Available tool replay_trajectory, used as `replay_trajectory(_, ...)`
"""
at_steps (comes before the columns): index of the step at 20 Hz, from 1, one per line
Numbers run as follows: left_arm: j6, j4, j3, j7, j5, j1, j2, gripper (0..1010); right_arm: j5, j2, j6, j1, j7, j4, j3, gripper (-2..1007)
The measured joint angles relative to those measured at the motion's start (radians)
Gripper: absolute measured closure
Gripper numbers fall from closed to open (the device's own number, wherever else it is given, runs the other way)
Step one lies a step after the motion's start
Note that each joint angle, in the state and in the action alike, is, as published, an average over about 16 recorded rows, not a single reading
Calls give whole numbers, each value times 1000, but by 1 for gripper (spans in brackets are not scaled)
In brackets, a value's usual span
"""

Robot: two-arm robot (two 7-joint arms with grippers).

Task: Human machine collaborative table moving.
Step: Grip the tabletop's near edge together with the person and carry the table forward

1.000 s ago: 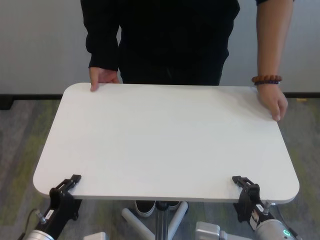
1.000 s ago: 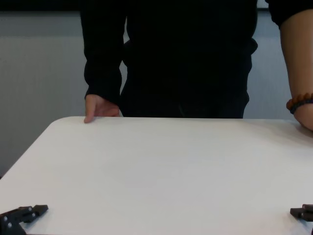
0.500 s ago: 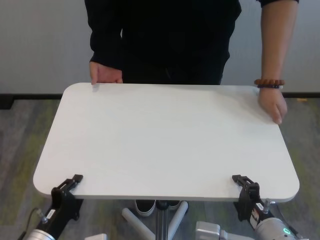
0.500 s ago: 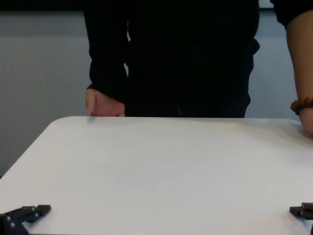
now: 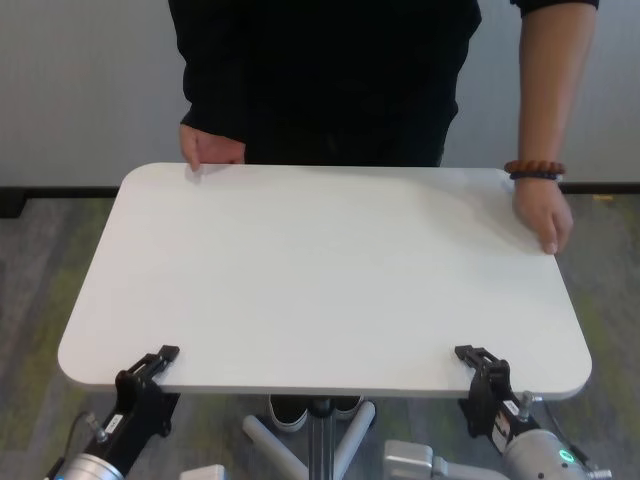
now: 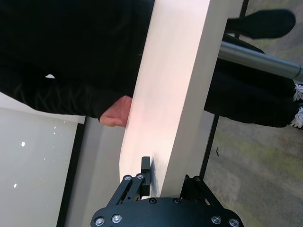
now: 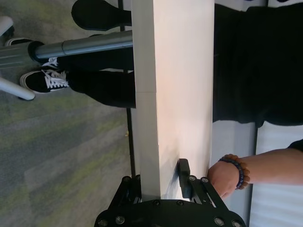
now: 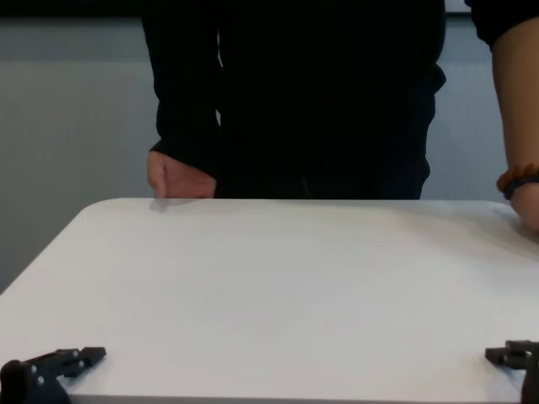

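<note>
The white table [image 5: 320,270] stands between me and the human [image 5: 330,70], who is dressed in black. My left gripper [image 5: 150,372] is shut on the table's near edge close to the left corner, one finger above and one below, as the left wrist view [image 6: 170,177] shows. My right gripper [image 5: 480,372] is shut on the near edge close to the right corner, also in the right wrist view [image 7: 158,182]. The human's one hand [image 5: 205,150] rests at the far left corner. The other hand [image 5: 545,215], with bead bracelets [image 5: 535,170], holds the right edge. The grey pole [image 7: 85,46] runs under the top.
Pale base legs [image 5: 270,440] spread on the grey-green carpet [image 5: 30,280] under the table. Black shoes with white laces [image 7: 45,80] are by the pole. A pale wall [image 5: 80,90] rises behind the human.
The table has shifted a little to the left and away from me, with both grippers still clamped on it. The human's hand at the far left corner has drawn back to the edge.
</note>
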Motion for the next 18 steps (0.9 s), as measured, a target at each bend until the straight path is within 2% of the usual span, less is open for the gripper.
replay_trajectory(9,-1,0,8,9,7,-11,-4,729,-25,-14,-23,8,11,0,8,660)
replay_trajectory(18,4,14,19,15,17,-29,-11,729,-38,-34,-51,18,20,20,22,660)
